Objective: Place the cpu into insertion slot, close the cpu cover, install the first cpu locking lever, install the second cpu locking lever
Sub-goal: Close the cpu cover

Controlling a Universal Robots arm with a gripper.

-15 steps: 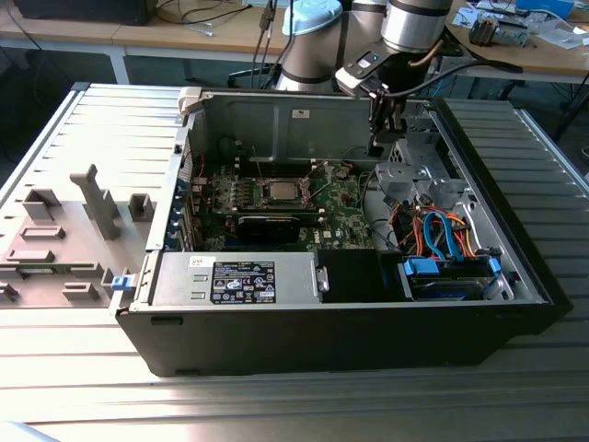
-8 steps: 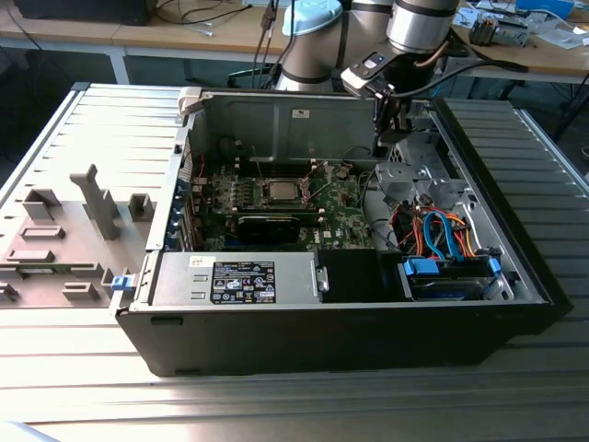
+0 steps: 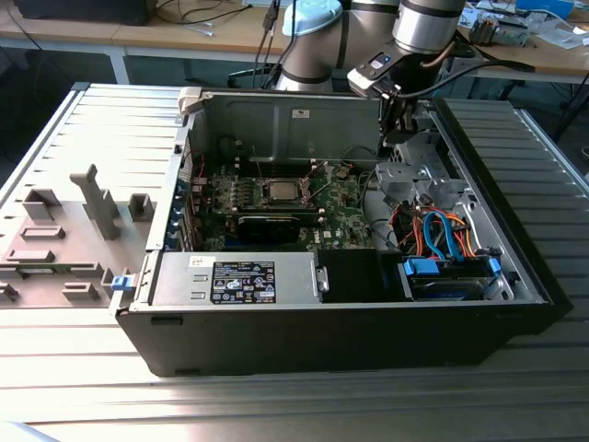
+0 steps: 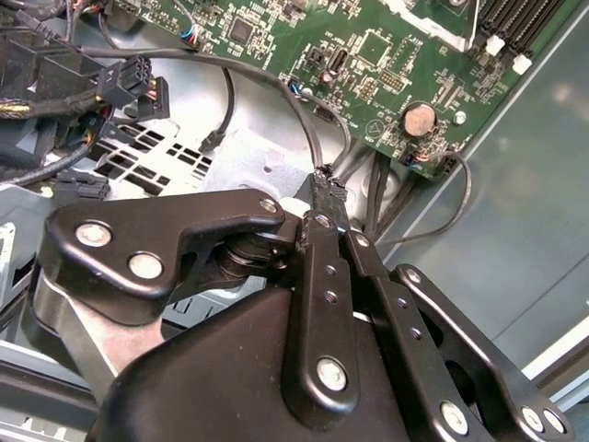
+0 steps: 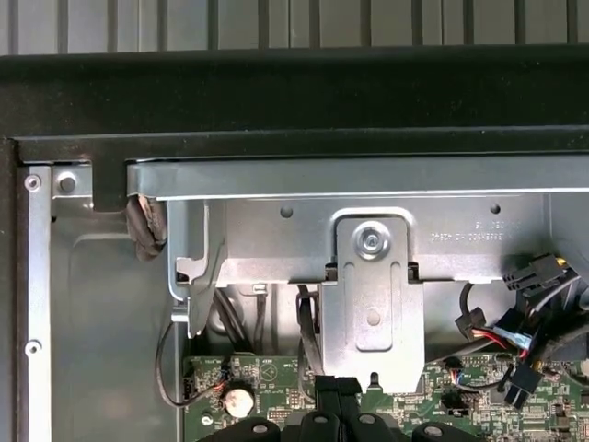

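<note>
Pincer (image 4: 324, 196) closed with nothing held, cpu (image 3: 281, 191) well apart toward the exterior view's left

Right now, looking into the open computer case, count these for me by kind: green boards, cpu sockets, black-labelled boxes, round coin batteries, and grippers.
green board: 1
cpu socket: 1
black-labelled box: 1
coin battery: 1
gripper: 1
Total: 5
</note>
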